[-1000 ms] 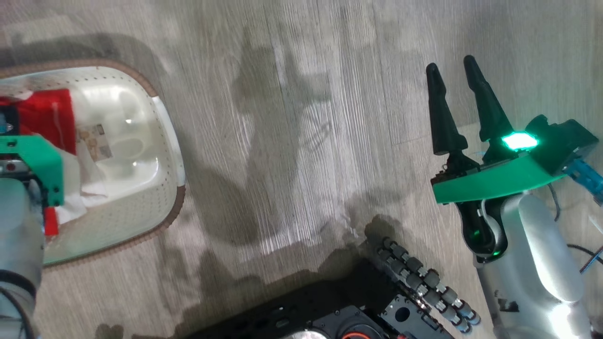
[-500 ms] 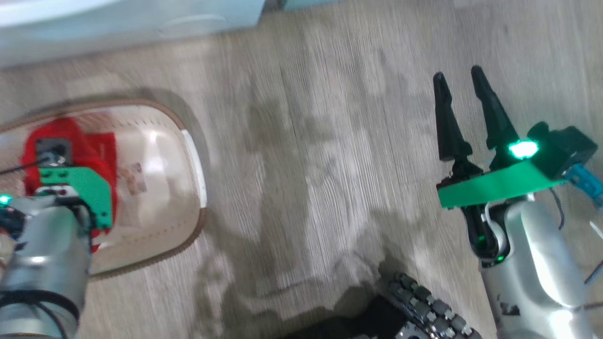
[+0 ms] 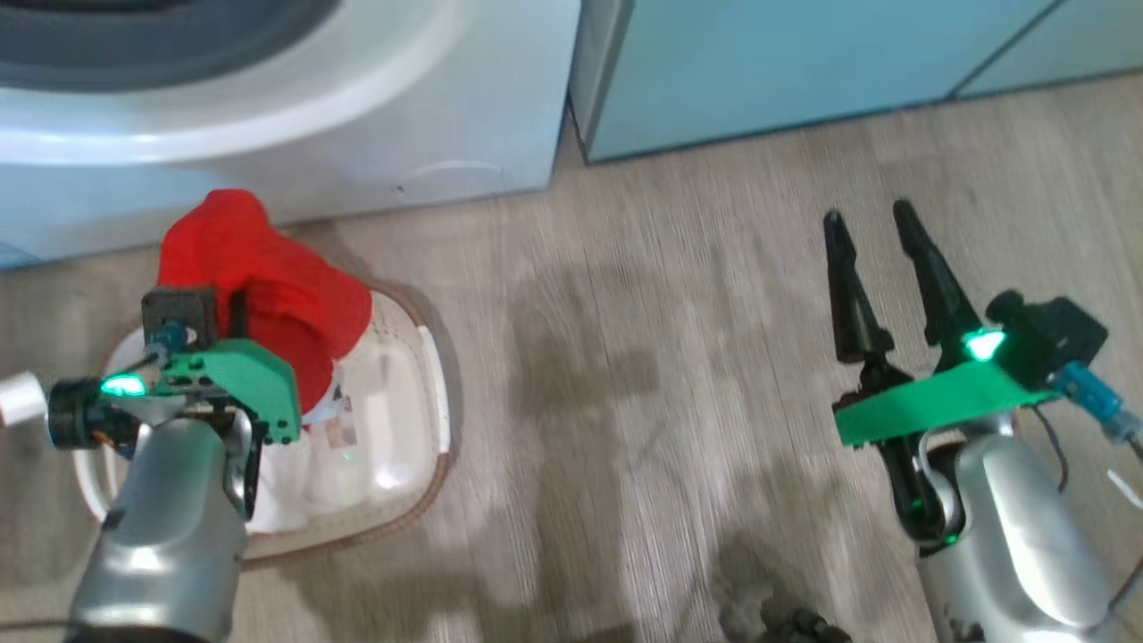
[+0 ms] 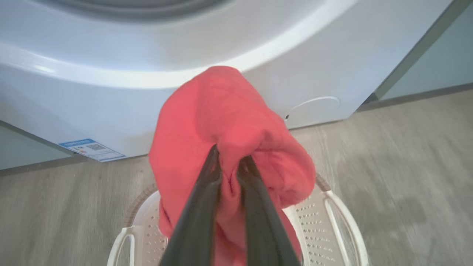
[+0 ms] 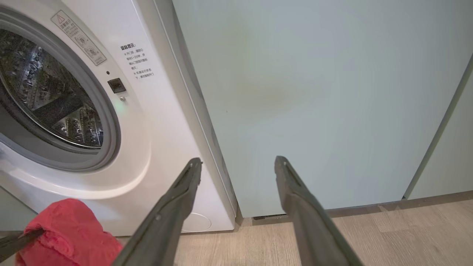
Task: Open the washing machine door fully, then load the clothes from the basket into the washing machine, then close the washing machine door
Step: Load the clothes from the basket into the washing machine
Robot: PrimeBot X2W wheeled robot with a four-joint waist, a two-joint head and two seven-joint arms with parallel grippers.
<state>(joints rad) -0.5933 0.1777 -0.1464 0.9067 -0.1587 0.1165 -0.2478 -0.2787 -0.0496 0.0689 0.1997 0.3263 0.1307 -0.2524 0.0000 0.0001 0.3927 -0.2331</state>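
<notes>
Evidently soft and light, the red fabric clothes [image 4: 221, 111] are pinched at a bunched fold, the best hold, by the left gripper [image 4: 229, 159] above the cream perforated plastic basket [image 3: 438, 393], before the white front-loading washing machine [image 3: 357, 134]. The right gripper [image 3: 867, 212] is spread, empty. Earlier the clothes were lower in the basket; the head view has been tilted upward.

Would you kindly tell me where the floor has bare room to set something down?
The floor is bare between the basket and the right gripper, up to the teal cabinet. It is crowded before the washing machine, where the left gripper holds the clothes over the basket.
</notes>
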